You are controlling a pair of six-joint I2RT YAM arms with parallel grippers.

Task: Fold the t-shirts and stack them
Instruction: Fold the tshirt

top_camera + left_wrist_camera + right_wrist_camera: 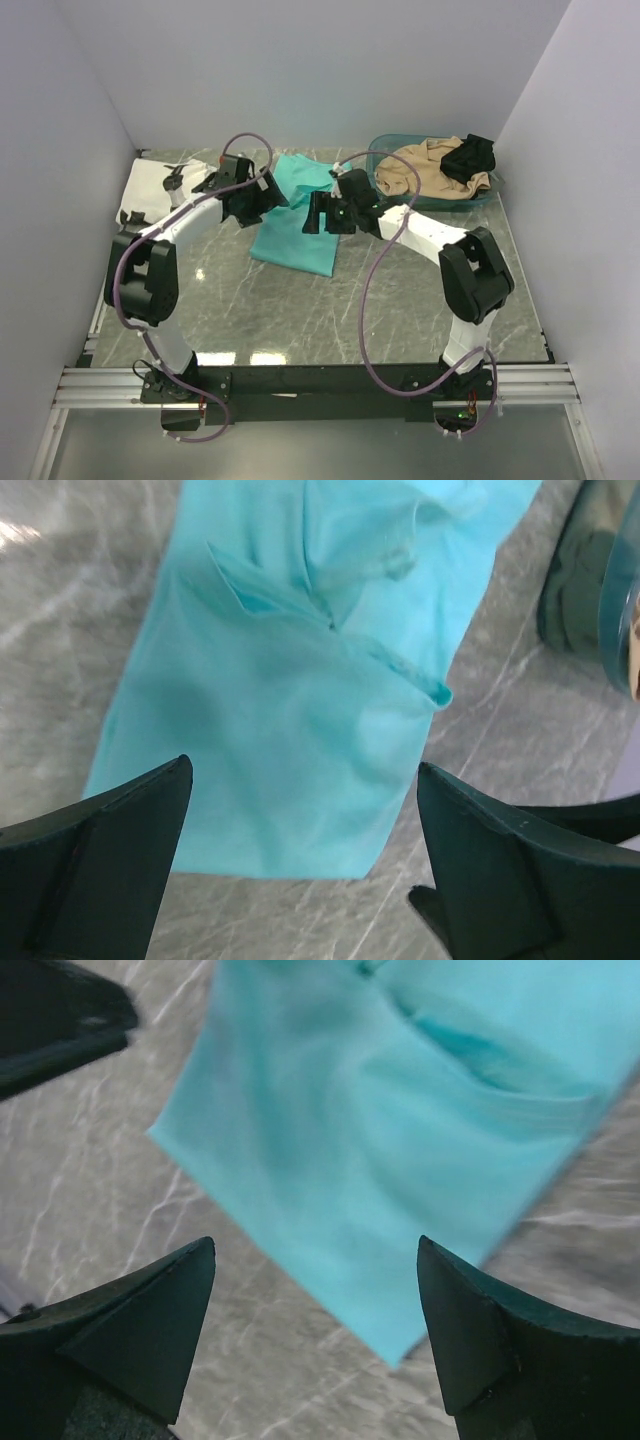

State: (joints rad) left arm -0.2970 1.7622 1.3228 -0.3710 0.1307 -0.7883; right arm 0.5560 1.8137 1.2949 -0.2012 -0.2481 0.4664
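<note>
The teal t-shirt [298, 225] lies folded lengthwise in the middle of the marble table; it also shows in the left wrist view [290, 710] and in the right wrist view [400, 1140]. The white t-shirt with black figures [160, 187] lies at the far left. My left gripper [262, 198] hovers open and empty over the teal shirt's left edge. My right gripper [318, 213] hovers open and empty over its right edge. In both wrist views the jaws stand wide apart with nothing between them.
A teal basket [388, 152] at the back right holds a tan garment [425, 167] and a small black garment [470, 156]. White walls close in the table on the left, back and right.
</note>
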